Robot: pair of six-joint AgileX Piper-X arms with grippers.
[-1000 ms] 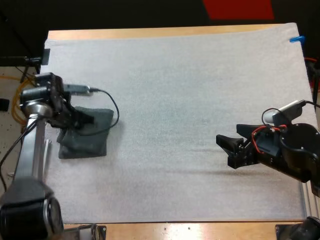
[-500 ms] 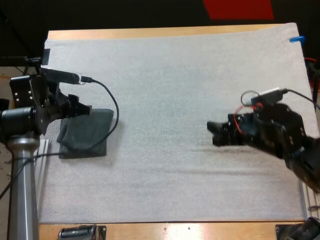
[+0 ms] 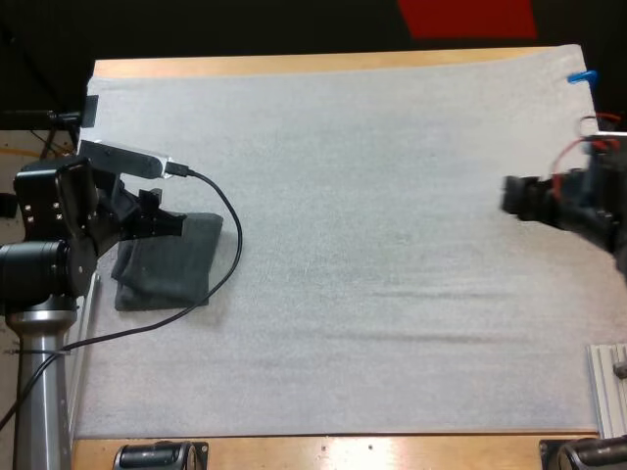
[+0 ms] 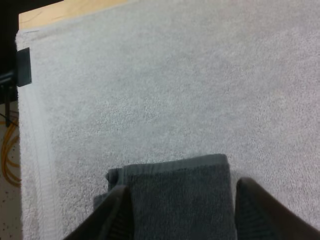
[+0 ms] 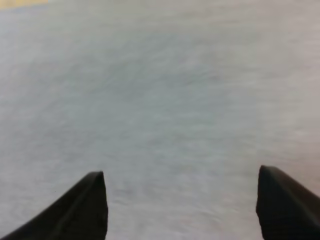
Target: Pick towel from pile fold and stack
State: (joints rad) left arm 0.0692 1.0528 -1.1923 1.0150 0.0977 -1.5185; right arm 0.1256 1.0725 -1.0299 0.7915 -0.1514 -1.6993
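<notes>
A folded dark grey-green towel (image 3: pixel 168 266) lies flat near the mat's left edge. My left gripper (image 3: pixel 174 224) hovers over the towel's far end. In the left wrist view its fingers (image 4: pixel 116 216) stand apart and above the towel (image 4: pixel 176 192), with nothing pinched between them. My right gripper (image 3: pixel 513 196) is at the far right of the mat and looks blurred. The right wrist view shows its fingers (image 5: pixel 82 207) wide apart over bare mat, with the right gripper (image 5: pixel 182 210) holding nothing.
The white mat (image 3: pixel 353 176) covers most of the wooden table (image 3: pixel 294 65). A black cable from my left arm loops over the mat beside the towel. A small dark block (image 4: pixel 23 66) sits at the mat's far left corner.
My right arm has pulled back from the mat's middle right to the right edge. My left arm has risen off the towel and stays over it, and the towel lies still.
</notes>
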